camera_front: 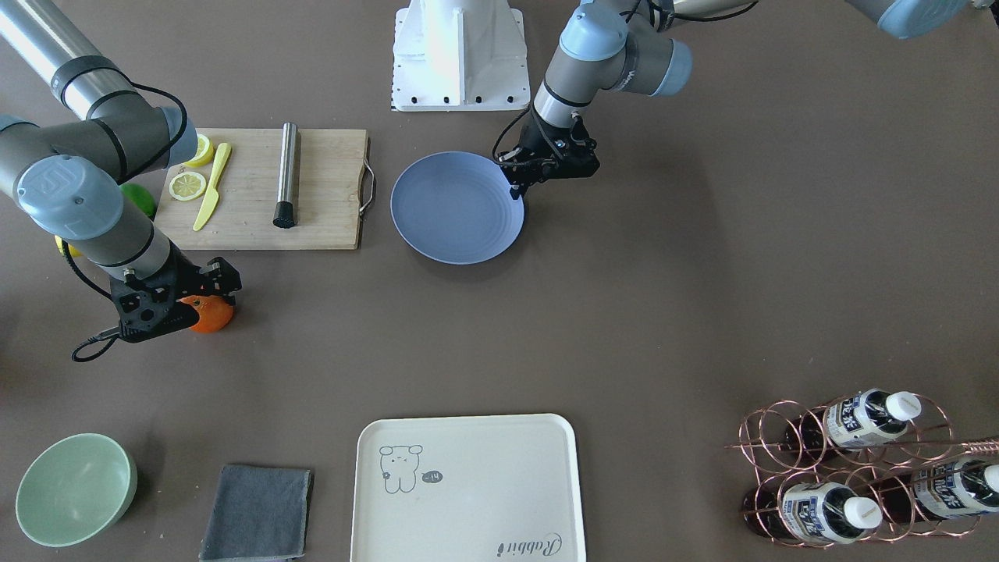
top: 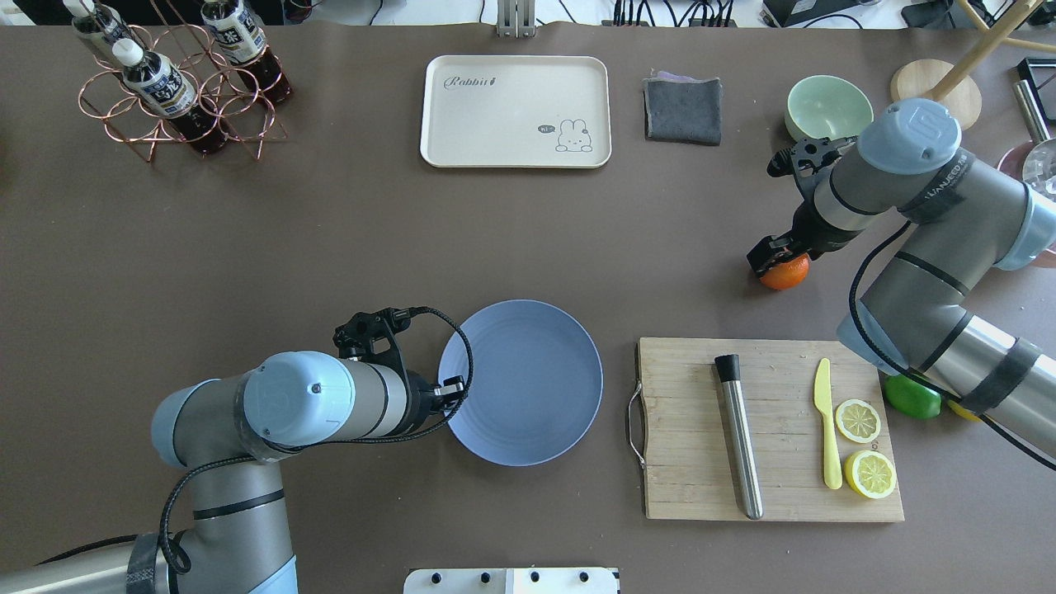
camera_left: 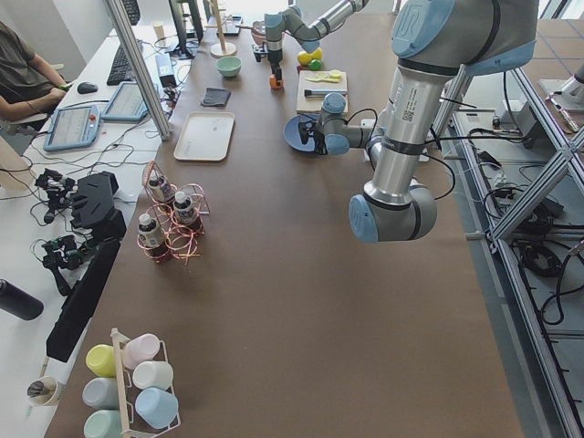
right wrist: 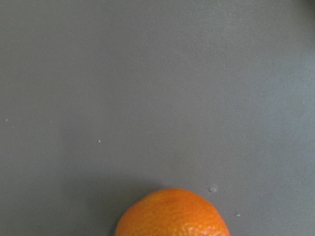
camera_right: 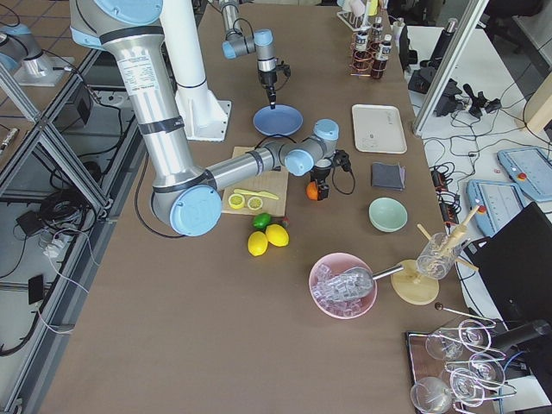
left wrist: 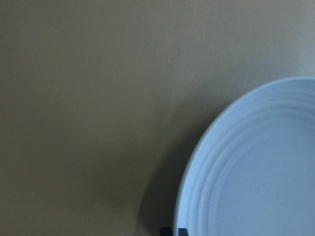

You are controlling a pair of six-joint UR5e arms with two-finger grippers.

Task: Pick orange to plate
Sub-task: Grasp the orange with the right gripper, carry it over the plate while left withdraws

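Note:
The orange (camera_front: 212, 315) rests on the brown table beyond the cutting board's end. My right gripper (top: 782, 262) stands straight down over it, fingers on either side of the fruit, still wide open but closing on it. The right wrist view shows only the top of the orange (right wrist: 172, 214) at its bottom edge, with no fingers visible. The blue plate (top: 528, 379) lies empty mid-table. My left gripper (camera_front: 517, 192) is shut on the plate's rim (left wrist: 197, 187).
A wooden cutting board (top: 685, 429) beside the plate holds a steel tube, a yellow knife and two lemon halves. A lime (top: 912, 398) lies past its end. A cream tray (top: 516, 111), grey cloth, pale-green bowl (top: 827, 106) and bottle rack (top: 177, 91) line the far side.

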